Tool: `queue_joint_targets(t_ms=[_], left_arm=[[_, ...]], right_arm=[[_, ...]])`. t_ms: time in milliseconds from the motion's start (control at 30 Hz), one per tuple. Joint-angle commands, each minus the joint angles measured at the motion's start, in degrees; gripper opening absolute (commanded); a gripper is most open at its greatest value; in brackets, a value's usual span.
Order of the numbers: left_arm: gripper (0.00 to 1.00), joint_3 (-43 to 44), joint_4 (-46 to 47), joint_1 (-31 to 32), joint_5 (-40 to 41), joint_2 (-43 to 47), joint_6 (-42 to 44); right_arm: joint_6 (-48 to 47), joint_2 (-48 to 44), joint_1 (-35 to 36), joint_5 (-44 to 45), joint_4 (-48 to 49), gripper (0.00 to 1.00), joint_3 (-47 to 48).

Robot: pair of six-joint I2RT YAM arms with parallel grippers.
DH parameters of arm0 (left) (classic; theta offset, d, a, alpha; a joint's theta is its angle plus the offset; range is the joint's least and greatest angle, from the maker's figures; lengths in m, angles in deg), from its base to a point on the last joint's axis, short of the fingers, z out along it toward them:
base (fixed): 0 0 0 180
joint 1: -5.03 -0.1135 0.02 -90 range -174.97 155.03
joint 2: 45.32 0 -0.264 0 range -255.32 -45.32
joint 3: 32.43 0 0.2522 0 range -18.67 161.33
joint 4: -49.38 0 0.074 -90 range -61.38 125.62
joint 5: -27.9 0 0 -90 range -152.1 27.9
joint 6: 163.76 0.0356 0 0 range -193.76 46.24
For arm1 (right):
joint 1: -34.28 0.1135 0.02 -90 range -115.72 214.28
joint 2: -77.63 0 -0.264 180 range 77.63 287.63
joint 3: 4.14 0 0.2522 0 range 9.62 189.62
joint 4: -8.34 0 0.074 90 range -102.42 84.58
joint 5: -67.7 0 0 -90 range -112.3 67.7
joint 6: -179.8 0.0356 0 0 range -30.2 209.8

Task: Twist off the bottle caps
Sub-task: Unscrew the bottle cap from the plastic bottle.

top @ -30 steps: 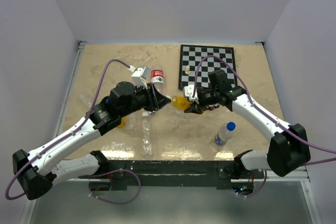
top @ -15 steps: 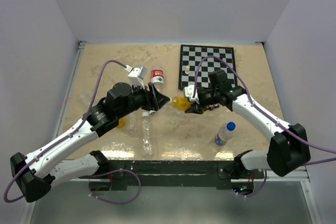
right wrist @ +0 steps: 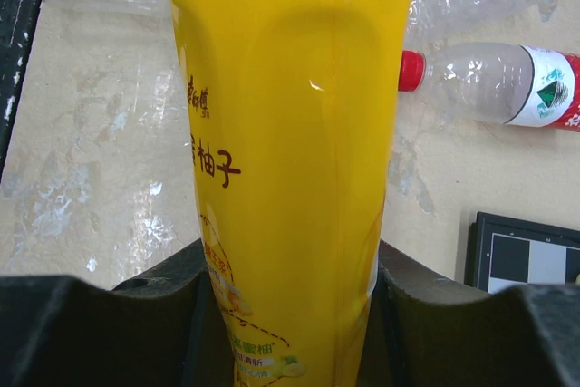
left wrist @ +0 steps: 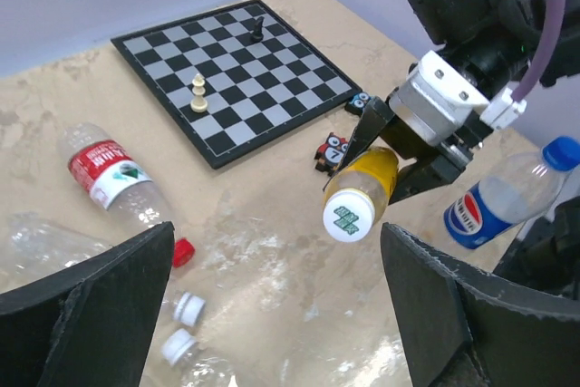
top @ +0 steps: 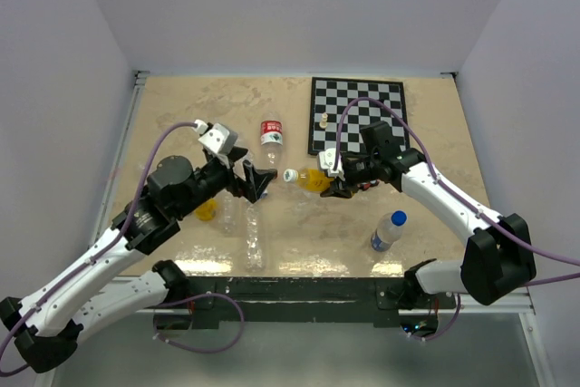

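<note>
Left wrist view: finds right claw (left wrist: 388, 162) clamped on orange-yellow plastic bottle (left wrist: 370, 172) above table (left wrist: 272, 183), white ribbed screw cap (left wrist: 348, 215) still on and aimed at left claw (top: 260, 178), fingers (left wrist: 100, 314) wide apart just short of it, likely steadied for twisting.

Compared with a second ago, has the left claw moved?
Yes. The left claw has pulled back leftward, farther from the chessboard, and off the capped end of the orange bottle.
</note>
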Motion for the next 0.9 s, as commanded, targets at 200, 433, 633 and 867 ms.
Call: queue_joint_targets(t_ms=[200, 433, 633, 867], left_arm=[[1.00, -2.2, -0.6, -0.1, -8.0, 3.5, 22.2], [1.00, -4.6, 1.5, -0.1, -10.8, 3.8, 26.9], [1.00, -5.6, 3.1, -0.1, -11.8, 3.1, 28.9], [1.00, -6.7, 4.0, -0.1, -13.3, 2.3, 30.2]], right_arm=[[-1.0, -0.4, -0.1, -1.8, -0.3, 0.00, 0.9], [-1.1, -0.4, -0.1, -1.9, -0.5, 0.00, 0.9], [-1.4, -0.4, -0.1, -1.9, -0.8, 0.00, 1.0], [-1.6, -0.4, -0.1, -2.0, -1.0, 0.00, 1.1]])
